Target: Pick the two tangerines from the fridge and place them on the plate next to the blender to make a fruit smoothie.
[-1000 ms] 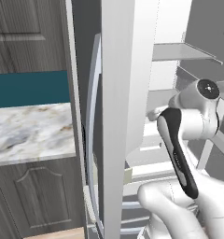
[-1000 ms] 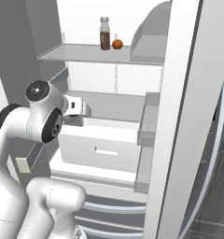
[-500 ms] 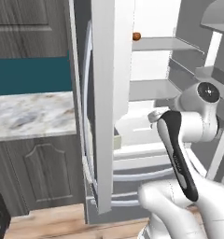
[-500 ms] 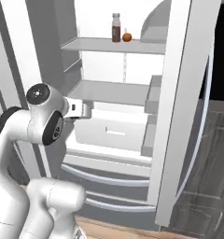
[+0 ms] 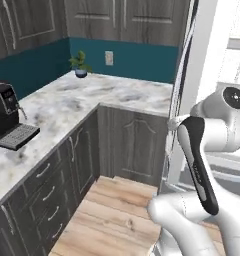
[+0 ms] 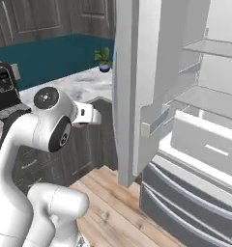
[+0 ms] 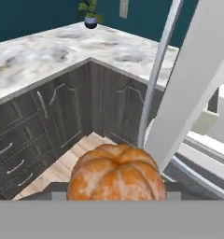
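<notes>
At the bottom centre of the hand view, the two-finger gripper (image 7: pixel 115 195) is clamping a round, ribbed orange tangerine (image 7: pixel 115 174), carrying it away from the silver-grey fridge (image 6: pixel 137 87) at right toward the marble counter (image 7: pixel 62 51) at upper left.

A tangerine (image 7: pixel 116 173) sits large at the bottom of the hand view: round, orange with pale mottling, ribbed into segments (its lower part is hidden). The fridge (image 6: pixel 185 96) stands open, its white door swung outward, grey shelves and drawers showing.
</notes>
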Robot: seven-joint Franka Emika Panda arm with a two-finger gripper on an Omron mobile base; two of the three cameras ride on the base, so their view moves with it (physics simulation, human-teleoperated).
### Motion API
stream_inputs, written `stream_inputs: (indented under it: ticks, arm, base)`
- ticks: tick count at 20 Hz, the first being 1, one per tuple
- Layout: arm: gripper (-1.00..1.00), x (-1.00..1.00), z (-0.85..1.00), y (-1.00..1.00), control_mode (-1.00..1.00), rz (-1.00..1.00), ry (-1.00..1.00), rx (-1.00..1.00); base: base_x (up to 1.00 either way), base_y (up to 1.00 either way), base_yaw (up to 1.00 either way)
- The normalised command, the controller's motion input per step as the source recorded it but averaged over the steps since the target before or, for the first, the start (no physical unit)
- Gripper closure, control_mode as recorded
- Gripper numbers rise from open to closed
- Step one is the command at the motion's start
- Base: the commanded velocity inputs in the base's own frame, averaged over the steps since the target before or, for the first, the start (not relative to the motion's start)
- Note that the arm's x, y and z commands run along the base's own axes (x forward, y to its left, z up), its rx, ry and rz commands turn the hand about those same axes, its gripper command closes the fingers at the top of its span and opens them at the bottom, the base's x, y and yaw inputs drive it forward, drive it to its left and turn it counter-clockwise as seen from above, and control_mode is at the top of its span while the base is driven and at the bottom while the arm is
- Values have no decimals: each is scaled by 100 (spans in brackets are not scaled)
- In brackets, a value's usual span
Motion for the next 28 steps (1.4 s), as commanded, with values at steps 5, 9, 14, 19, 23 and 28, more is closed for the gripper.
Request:
stream_inputs:
  ticks: [5, 9, 14, 19, 23, 28]
  arm:
    - [100, 0, 0, 0, 100, 0, 0, 0]
    - [100, 0, 0, 0, 100, 0, 0, 0]
    - [100, 0, 0, 0, 100, 0, 0, 0]
    - [100, 0, 0, 0, 100, 0, 0, 0]
    - [100, 0, 0, 0, 100, 0, 0, 0]
    - [100, 0, 0, 0, 100, 0, 0, 0]
  base:
    - [-26, 10, 100]
    - [-14, 1, 100]
    - [-11, 0, 100]
    - [-9, 0, 100]
    - [-8, 0, 100]
    - [-4, 0, 100]
